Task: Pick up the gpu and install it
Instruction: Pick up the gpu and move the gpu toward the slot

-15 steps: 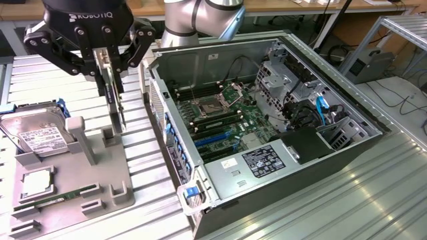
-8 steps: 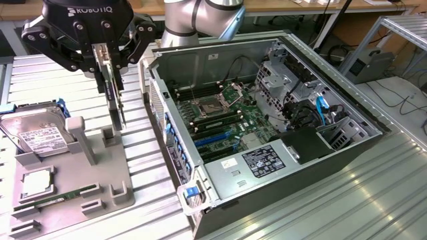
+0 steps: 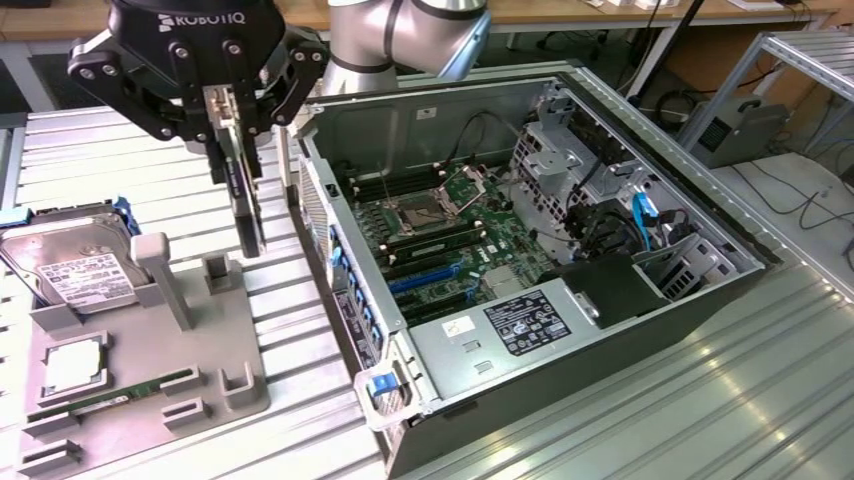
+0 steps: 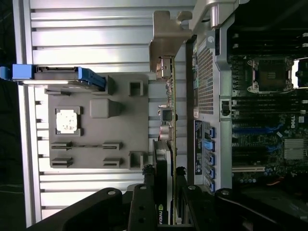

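Above the strip of table between the grey tray [image 3: 147, 330] [image 4: 125, 130] and the case, on the exterior view's left, the gpu [image 3: 242, 195] [image 4: 167, 125] hangs on edge, long side running downward. The gripper [image 3: 230, 120] [image 4: 163, 192] is clamped on its upper part, one black finger pressed to each flat face. In the wrist view the card is seen edge-on, with its silver end bracket [image 4: 166, 38] at the far end from the fingers. Its lower end comes near an upright post on the tray; it seems to hang just clear of it, though the angle leaves that uncertain.

On the tray lie a hard drive [image 3: 74, 275] [image 4: 57, 74] with a white label and blue side pieces, a square processor [image 3: 74, 365] [image 4: 66, 120] and a narrow green memory stick [image 3: 114, 395].

Just beside the gpu, toward the exterior view's right, sits the open case [image 3: 507, 430] [image 4: 204, 72], lying on its side with the motherboard [image 3: 441, 235] [image 4: 260, 110] facing up. The card is outside the case, near its rear panel. Tray and case rest on a ribbed metal table [image 3: 667, 400] [image 4: 96, 29]. The silver arm [image 3: 400, 40] rises behind the gripper.
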You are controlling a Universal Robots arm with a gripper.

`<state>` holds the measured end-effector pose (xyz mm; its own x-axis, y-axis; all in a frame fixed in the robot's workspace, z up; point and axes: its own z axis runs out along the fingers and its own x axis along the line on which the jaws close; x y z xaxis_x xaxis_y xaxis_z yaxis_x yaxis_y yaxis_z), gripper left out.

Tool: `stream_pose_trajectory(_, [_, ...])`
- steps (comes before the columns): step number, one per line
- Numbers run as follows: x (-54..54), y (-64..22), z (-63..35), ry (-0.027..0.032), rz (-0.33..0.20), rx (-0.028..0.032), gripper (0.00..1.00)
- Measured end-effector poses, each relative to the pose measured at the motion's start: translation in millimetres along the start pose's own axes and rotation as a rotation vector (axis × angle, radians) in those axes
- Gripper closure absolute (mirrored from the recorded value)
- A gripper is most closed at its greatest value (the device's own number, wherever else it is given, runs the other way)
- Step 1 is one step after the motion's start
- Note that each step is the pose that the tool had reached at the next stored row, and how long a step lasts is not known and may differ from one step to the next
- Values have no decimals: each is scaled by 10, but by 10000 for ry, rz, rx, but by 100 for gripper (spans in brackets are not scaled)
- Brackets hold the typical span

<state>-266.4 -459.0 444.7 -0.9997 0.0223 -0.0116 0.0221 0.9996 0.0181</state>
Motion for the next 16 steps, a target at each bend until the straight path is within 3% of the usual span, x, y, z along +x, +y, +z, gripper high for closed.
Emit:
stream_pose_trajectory(6, [-159,4,2,0,1,0,73])
stream_pose_trajectory(14, [-535,12,6,1,1,1,73])
stream_pose_trajectory(16, [-582,13,6,1,1,1,73])
